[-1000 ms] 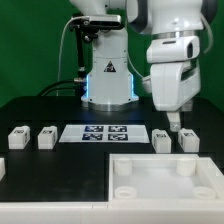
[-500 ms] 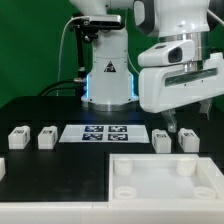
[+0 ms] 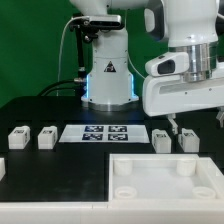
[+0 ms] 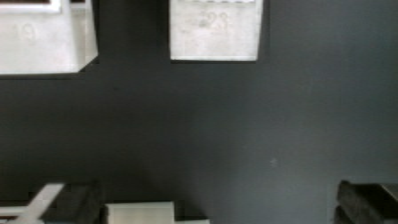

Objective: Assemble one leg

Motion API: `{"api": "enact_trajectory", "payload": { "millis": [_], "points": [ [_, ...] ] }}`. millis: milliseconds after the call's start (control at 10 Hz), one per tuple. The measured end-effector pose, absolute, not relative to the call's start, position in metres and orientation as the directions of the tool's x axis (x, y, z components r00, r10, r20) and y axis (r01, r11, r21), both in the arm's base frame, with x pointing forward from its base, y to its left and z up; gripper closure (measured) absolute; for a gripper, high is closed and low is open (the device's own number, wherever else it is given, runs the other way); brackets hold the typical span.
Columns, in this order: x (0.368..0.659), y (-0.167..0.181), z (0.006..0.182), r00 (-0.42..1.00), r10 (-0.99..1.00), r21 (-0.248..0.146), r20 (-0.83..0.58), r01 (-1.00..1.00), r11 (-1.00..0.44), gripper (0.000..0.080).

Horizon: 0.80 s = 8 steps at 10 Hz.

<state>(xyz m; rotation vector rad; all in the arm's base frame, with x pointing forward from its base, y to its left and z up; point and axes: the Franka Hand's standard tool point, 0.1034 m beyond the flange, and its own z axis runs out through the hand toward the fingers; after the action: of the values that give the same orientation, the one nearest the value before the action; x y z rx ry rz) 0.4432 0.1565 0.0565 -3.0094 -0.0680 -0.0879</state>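
On the black counter (image 3: 40, 112), well to the exterior view's left of the marker board (image 3: 105, 133), the first leg (image 3: 18, 137) stands beside the second leg (image 3: 46, 137), which is the nearer of the two to the board; the two stand apart from each other. Behind the marker board rises the arm's base (image 3: 106, 78). In front of the board and to its right lies the large white panel (image 3: 150, 158) with round sockets in its corners. Just right of the marker board stands the third leg (image 3: 163, 140), and the fourth leg (image 3: 188, 140) stands beside it, further from the board. The gripper (image 3: 195, 120) hangs above this right-hand pair, clear of both, its fingers spread wide with nothing held. The wrist view shows the gripper (image 4: 214, 200) with a white block's end between the far-apart fingers, by the left one, and two white blocks (image 4: 45, 40) (image 4: 217, 30) lying beyond them; which legs these are cannot be told.
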Motion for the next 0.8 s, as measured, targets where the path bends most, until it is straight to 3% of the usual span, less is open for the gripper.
{"api": "enact_trajectory", "payload": {
  "millis": [300, 800],
  "points": [
    [0.442, 0.157, 0.056, 0.998, 0.049, -0.127, 0.043, 0.054, -0.990, 0.0151],
    [0.424, 0.165, 0.053, 0.888, 0.085, -0.106, -0.453, 0.041, -0.993, 0.0151]
  ]
}}
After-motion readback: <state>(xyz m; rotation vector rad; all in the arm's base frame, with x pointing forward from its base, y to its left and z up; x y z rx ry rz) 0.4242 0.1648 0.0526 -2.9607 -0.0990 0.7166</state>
